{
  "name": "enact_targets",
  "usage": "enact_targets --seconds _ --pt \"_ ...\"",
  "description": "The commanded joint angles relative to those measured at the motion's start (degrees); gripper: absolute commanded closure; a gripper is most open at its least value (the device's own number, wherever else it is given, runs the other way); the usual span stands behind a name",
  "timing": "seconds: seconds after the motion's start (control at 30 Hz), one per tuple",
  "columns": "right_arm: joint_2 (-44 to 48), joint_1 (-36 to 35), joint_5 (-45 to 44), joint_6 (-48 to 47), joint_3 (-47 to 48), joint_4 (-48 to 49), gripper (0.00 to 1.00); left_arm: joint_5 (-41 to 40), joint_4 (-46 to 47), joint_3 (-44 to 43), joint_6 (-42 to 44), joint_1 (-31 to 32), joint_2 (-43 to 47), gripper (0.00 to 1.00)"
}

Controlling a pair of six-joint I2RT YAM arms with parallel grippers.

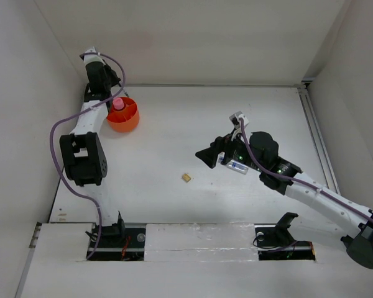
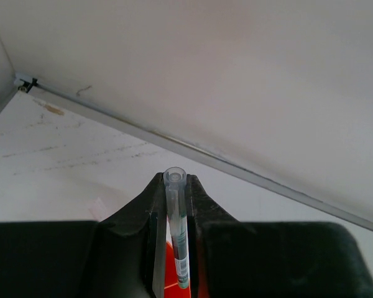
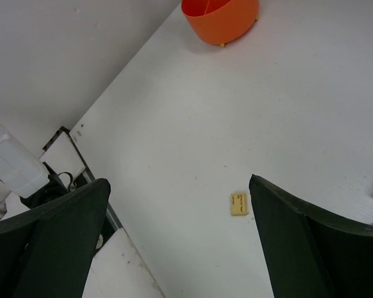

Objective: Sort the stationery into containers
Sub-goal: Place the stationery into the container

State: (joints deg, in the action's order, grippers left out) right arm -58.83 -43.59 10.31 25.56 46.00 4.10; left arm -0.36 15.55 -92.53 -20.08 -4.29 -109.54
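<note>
The round orange tub point(image 1: 127, 119) stands at the far left of the table, with a pink-capped tube point(image 1: 118, 102) upright in it. My left gripper point(image 1: 113, 93) hangs over the tub's far rim. In the left wrist view it point(image 2: 174, 181) is shut on a thin clear tube with a label, and the tub's orange point(image 2: 166, 273) shows below. My right gripper point(image 1: 206, 155) is open and empty above mid-table. A small tan eraser point(image 1: 186, 178) lies just left of it, and shows beside the right finger in the right wrist view point(image 3: 239, 203). A clear blue-capped tube point(image 1: 235, 165) lies under the right wrist.
White walls close the table at the back and on both sides. A metal rail point(image 1: 316, 136) runs along the right edge. The right wrist view shows the tub point(image 3: 221, 22) far ahead and the arm base plate point(image 3: 62, 158) at the near left.
</note>
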Motion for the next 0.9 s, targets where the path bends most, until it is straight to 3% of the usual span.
enact_targets --seconds 0.0,0.73,0.83,0.87 --pt "1.08 -0.79 -0.02 -0.07 -0.12 2.14 0.00 -1.22 3.78 1.30 0.56 0.25 -0.06 1.00" --pt "2.14 -0.79 -1.25 -1.66 -1.70 1.61 0.00 -5.78 3.78 4.64 -2.68 0.25 -4.11 1.00" --pt "2.66 -0.79 -1.25 -1.66 -2.31 1.61 0.00 -6.40 4.58 5.52 -2.69 0.25 -4.11 0.98" --pt "2.67 -0.79 -1.77 -1.66 -2.32 1.61 0.00 -6.41 4.58 5.52 -2.69 0.25 -4.11 0.93"
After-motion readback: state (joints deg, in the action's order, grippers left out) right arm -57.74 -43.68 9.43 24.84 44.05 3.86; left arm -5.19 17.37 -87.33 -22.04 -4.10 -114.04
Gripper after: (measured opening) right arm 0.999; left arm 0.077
